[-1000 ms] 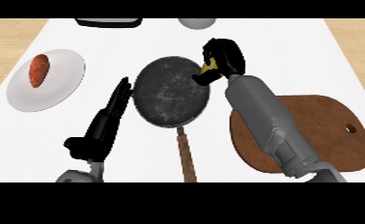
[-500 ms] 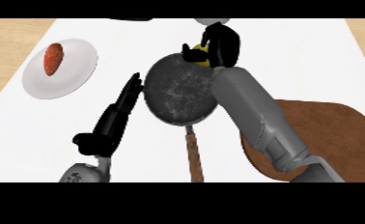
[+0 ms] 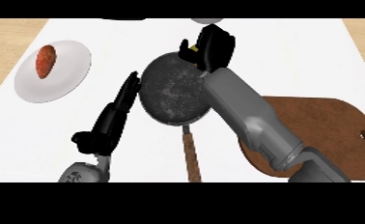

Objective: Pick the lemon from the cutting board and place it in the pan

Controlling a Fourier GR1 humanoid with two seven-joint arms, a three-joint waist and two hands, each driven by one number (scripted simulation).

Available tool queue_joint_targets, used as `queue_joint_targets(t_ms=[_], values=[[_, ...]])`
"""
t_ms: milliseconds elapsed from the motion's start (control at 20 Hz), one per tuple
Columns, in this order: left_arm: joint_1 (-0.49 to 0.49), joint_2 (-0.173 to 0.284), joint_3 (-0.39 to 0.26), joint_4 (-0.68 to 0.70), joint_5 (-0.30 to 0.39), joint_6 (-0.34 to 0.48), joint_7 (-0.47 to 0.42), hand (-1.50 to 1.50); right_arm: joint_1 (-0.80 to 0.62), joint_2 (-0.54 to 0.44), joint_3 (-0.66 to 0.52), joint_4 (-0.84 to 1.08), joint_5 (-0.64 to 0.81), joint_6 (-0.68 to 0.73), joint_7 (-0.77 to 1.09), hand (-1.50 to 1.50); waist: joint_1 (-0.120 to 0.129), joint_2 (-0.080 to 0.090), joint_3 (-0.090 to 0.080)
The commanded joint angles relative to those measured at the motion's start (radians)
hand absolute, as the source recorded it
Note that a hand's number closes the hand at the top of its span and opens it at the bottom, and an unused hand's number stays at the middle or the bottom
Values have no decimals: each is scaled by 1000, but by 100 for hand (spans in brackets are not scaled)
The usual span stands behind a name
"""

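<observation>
Brown cutting board (image 3: 314,121) at lower right, bare where visible: pick-up apparently done. Dark pan (image 3: 171,90) at centre, holding nothing yet. Right hand (image 3: 214,49) at upper centre over pan's far rim, fingers curled round lemon (image 3: 193,49), only a yellow sliver showing. Left hand (image 3: 118,112) straight-fingered beside pan, lower left. Remaining, by appearances: lowering and release into pan.

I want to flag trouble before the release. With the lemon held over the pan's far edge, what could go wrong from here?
1. The right hand holds the lemon near the far rim of the pan, not over its middle; released there, it might roll out onto the counter.
2. The left hand stands open right beside the pan; a nudge could shift the pan.
</observation>
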Motion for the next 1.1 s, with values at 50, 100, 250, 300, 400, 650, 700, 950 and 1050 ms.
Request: queue_joint_targets(t_ms=[50,100,250,300,400,650,700,950,1050], values=[[-11,-3,19,8,-4,11,-11,0,-17,5,112,-21,137,-160,299,150,-26,13,3],[0,-5,7,-28,-9,19,11,0,-5,5,140,-27,165,-148,358,150,-22,9,4],[5,-21,7,-22,-23,39,-5,0,-3,5,129,-4,210,-181,379,150,-33,17,4],[29,15,32,-17,5,0,-15,0,51,5,150,-21,222,-194,389,150,-35,17,4],[7,-29,5,-21,-8,24,-2,0,34,5,153,-22,239,-183,399,150,-30,19,5],[8,-7,1,-13,-6,-14,-29,0,145,5,35,-33,-55,34,232,-150,12,43,6],[-26,-1,7,-35,-8,-12,3,0,149,5,45,-23,-96,75,174,-150,21,47,7],[-12,0,28,-4,11,-27,-24,0,148,5,3,-86,-324,31,1,-150,17,50,8],[-35,-43,-17,22,-52,19,-40,0,141,5,33,-89,-366,-3,-46,-150,8,47,7]])
